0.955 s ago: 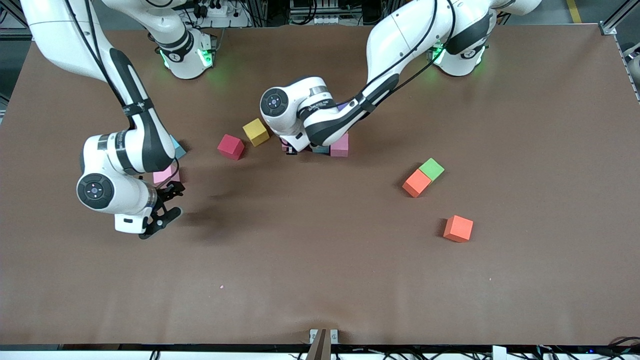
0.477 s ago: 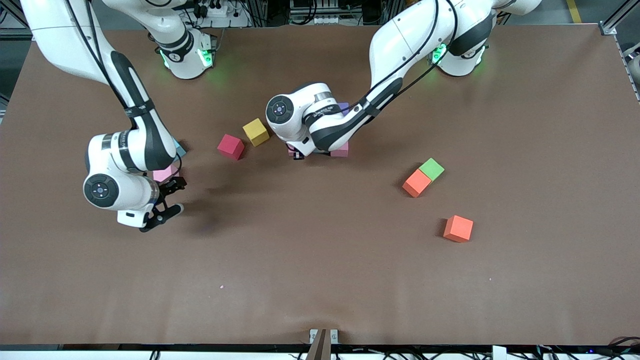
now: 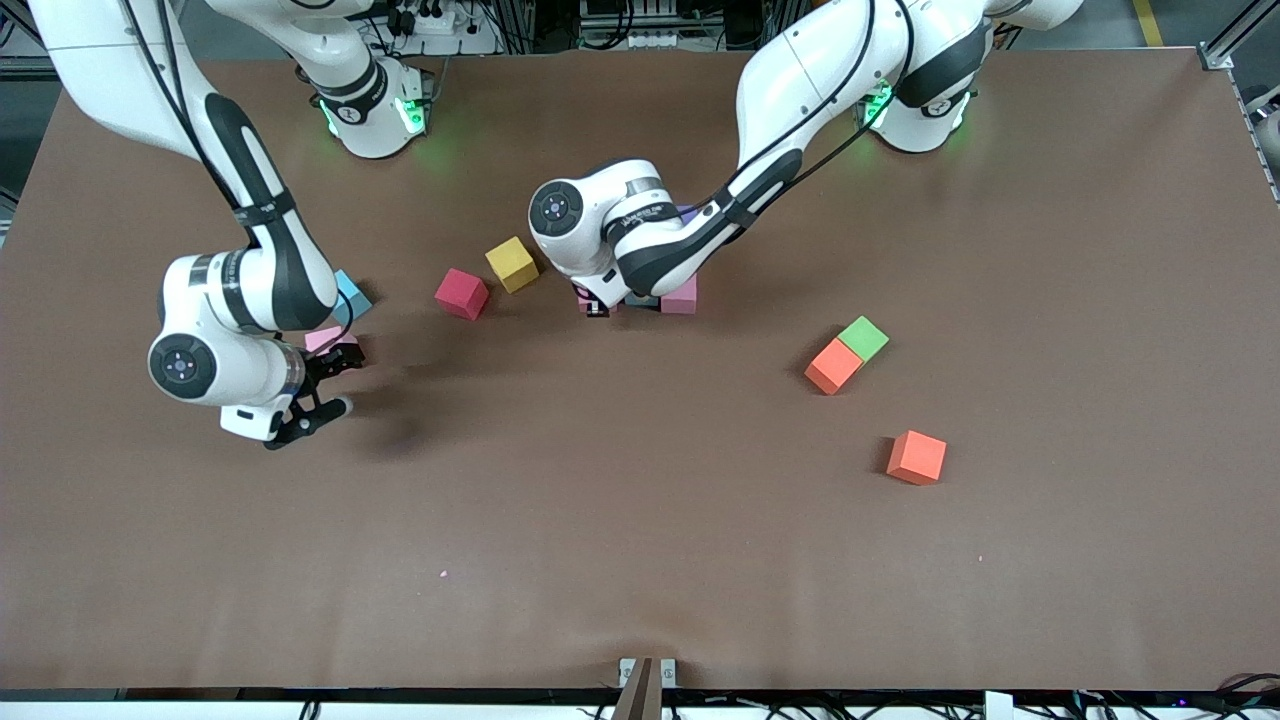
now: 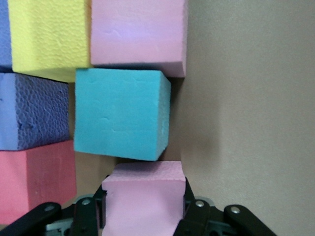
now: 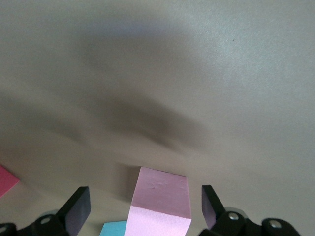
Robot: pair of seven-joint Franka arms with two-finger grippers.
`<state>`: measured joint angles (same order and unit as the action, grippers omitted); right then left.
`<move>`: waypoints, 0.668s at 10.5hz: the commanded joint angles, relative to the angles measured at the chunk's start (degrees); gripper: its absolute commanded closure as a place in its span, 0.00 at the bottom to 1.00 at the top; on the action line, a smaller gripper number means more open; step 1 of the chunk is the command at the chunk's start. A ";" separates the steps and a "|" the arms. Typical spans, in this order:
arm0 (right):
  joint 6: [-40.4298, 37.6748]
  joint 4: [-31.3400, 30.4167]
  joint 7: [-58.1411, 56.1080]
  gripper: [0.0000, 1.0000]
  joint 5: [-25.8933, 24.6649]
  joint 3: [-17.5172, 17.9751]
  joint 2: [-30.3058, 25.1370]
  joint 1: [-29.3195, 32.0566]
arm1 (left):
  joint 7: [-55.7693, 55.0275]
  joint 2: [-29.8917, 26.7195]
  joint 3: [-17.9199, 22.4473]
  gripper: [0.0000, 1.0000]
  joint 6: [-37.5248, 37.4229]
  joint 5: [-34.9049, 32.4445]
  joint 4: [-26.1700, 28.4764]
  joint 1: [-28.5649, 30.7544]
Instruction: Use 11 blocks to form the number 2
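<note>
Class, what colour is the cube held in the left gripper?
Pink cube, held by the left gripper; clearest in the left wrist view.

Both arms are built of glossy white rounded shells joined by black bands at the joints. A round dark cap with a small blue centre is set into each wrist housing. Black cables are run along the outside of the links and held by black straps. Green lights are seen glowing at the white bases. The left gripper (image 4: 142, 216) and right gripper (image 3: 318, 385) are made of matte black plastic, with silver screw heads seen at the jaws' pivots in both wrist views.
</note>
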<state>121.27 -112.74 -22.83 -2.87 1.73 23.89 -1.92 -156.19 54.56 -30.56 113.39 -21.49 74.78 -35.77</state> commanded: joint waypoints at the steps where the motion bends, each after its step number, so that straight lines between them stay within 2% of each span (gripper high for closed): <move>1: 2.13 -6.60 0.15 0.00 0.76 0.64 -5.16 1.13 | -4.82 -3.66 0.32 0.49 0.77 -2.06 5.71 0.18; 3: 4.23 -10.55 1.48 0.00 0.76 0.55 -7.53 3.13 | -5.00 -4.02 0.23 0.49 0.78 -2.59 5.81 0.44; 7: 13.55 -15.93 1.12 0.00 0.76 0.55 -6.84 6.13 | -4.91 -3.93 0.23 0.43 1.65 -3.99 5.55 0.79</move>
<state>132.56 -125.82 -21.93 -2.87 1.59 18.58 3.31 -156.34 52.51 -30.35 113.67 -23.35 78.07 -35.34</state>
